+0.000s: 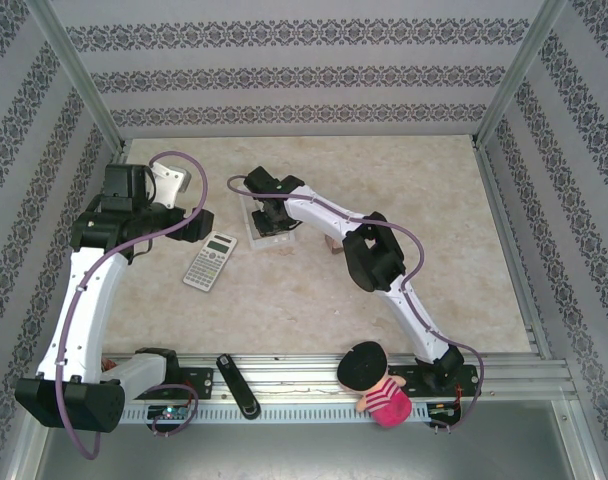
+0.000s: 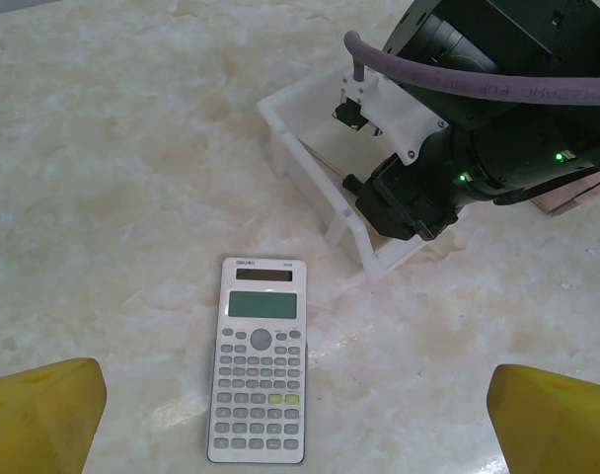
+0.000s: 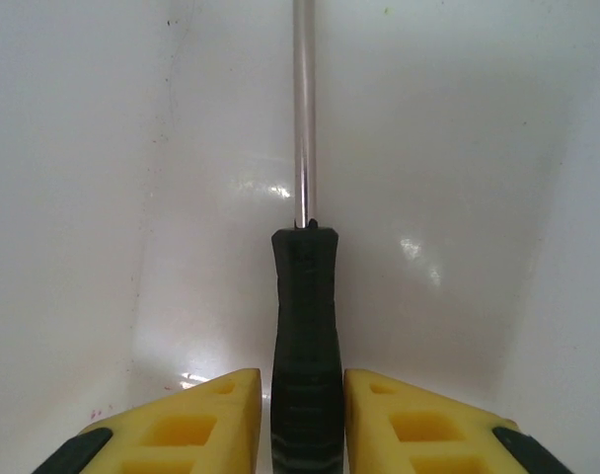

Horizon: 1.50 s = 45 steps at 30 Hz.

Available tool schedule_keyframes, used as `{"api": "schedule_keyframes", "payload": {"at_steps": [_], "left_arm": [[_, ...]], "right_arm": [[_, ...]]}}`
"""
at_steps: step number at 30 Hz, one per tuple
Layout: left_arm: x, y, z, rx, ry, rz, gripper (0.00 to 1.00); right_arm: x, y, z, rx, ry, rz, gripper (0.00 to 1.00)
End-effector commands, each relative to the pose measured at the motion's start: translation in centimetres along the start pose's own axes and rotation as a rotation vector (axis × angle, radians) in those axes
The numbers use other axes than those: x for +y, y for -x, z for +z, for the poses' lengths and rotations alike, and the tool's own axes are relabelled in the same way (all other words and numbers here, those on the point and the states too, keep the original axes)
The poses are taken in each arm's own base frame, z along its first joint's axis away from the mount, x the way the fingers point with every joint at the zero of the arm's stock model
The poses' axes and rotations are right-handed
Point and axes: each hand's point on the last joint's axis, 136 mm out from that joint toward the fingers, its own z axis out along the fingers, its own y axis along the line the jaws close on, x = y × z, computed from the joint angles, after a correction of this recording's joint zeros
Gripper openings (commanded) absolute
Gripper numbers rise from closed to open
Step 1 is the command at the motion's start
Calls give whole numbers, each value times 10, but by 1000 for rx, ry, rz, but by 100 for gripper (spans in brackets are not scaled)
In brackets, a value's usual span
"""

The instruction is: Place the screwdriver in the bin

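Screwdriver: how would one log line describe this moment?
phase: placing | right tool: shut on screwdriver, inside bin | left tool: open, over calculator | release: not yet done

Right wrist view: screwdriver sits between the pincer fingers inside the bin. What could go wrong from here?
Yellow fingers of the right pincer closely flank the black-handled slim metal screwdriver; lifting without opening wider may drag it out. The pincer sits low inside the white translucent plastic bin; retreating sideways could shove it toward the grey calculator.

One each: screwdriver (image 3: 305, 326), bin (image 2: 308, 186), calculator (image 2: 259, 360), doll (image 1: 374, 385), black bar (image 1: 236, 386)
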Motion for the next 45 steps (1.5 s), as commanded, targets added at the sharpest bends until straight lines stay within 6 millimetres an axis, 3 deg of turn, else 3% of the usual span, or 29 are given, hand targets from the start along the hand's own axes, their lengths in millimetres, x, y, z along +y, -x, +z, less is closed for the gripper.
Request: {"api": "schedule_keyframes", "payload": {"at_steps": [1,3,7,11,16,21,27,34,38,42,45], "left_arm": [[-6,5,-2,-26,-18,1,99],[-5,6,-5,-36,-7,5,99],[-3,3,-5,-22,6,6,99],[-5,6,-12,-44,3,14,99],[8,5,-9,-40,76,16,99],[37,4,-6,-55,221,-41,99],[37,8,1,-79,198,-80,99],[58,15,21,-143,246,-182,99],[90,-3,45,-144,323,-343,99],[103,-23,75,-207,322,-403,99],[109,-38,98,-208,334,-383,99]], "right_arm": [[-2,8,-11,-23,5,-12,31],[-2,11,-19,-34,4,-13,31],[1,26,-52,-105,7,-22,32],[5,45,-100,-204,20,-20,33],[11,57,-163,-312,61,-25,36],[1,46,-222,-434,64,-17,43],[-44,-4,-254,-525,58,44,50],[-132,-78,-267,-607,-48,225,57],[-187,-115,-273,-654,-183,326,62],[-221,-139,-272,-707,-230,423,68],[-241,-151,-266,-703,-247,486,68]]}}
